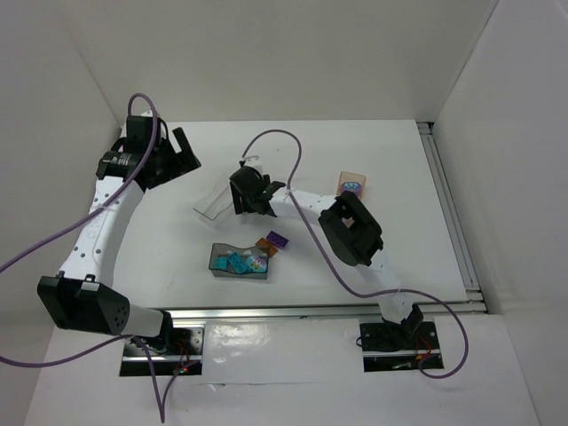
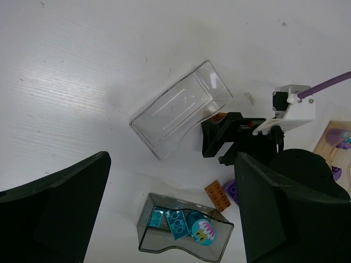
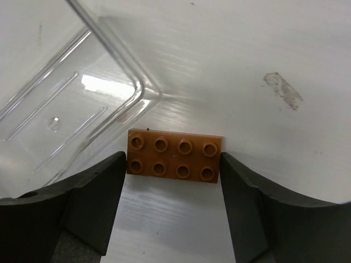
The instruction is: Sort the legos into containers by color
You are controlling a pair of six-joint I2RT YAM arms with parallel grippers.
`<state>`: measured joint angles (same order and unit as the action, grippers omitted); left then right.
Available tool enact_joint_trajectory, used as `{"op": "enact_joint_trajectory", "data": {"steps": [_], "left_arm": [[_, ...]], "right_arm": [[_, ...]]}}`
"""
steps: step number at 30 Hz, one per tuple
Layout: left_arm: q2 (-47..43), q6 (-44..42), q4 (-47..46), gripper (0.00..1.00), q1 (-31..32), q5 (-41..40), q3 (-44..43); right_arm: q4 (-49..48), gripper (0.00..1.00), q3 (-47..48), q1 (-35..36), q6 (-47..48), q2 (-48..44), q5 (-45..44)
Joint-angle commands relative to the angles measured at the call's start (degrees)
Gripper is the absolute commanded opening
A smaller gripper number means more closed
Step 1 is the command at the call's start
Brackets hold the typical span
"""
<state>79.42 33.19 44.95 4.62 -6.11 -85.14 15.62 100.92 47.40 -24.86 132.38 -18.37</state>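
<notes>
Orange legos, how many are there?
2. One lego sits inside the right gripper, by the clear tray; another lego beside the grey tray. Others may be hidden.

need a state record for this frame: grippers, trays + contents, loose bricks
left gripper: open, empty, far left, away from the trays
right gripper: fingers against both short ends of an orange brick, by the clear tray's corner
clear tray: nothing visible inside
grey tray: teal bricks
wooden tray: purple pieces
loose: second orange brick and purple brick, side by side next to the grey tray
</notes>
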Motion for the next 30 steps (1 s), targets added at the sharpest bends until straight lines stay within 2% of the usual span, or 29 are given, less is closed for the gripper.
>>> {"op": "enact_joint_trajectory", "data": {"steps": [1, 4, 8, 17, 22, 30], "left_arm": [[-0.1, -0.7, -1.4, 1.00, -0.3, 0.3, -0.5], [0.5, -0.7, -1.4, 1.00, -0.3, 0.3, -0.5], [1.0, -0.7, -1.4, 1.00, -0.3, 0.9, -0.5], [1.0, -0.7, -2.0, 1.00, -0.3, 0.9, -0.5], [1.0, -0.7, -2.0, 1.00, -0.3, 0.3, -0.5], [-1.2, -0.7, -0.8, 1.00, -0.8, -2.6, -2.2]], "right_arm": [[5.2, 0.73, -0.9, 0.2, -3.8, 2.0, -4.6], [5.2, 0.67, -3.1, 0.2, -4.4, 0.4, -6.5], [2.8, 0.53, -7.9, 0.2, -4.4, -6.7, -7.2], [2.2, 0.53, -10.9, 1.8, -3.1, -17.8, -9.8], [-0.3, 0.53, -7.1, 4.3, 1.2, -17.7, -8.3], [1.4, 0.53, 8.1, 5.4, 4.9, -7.6, -4.0]]}}
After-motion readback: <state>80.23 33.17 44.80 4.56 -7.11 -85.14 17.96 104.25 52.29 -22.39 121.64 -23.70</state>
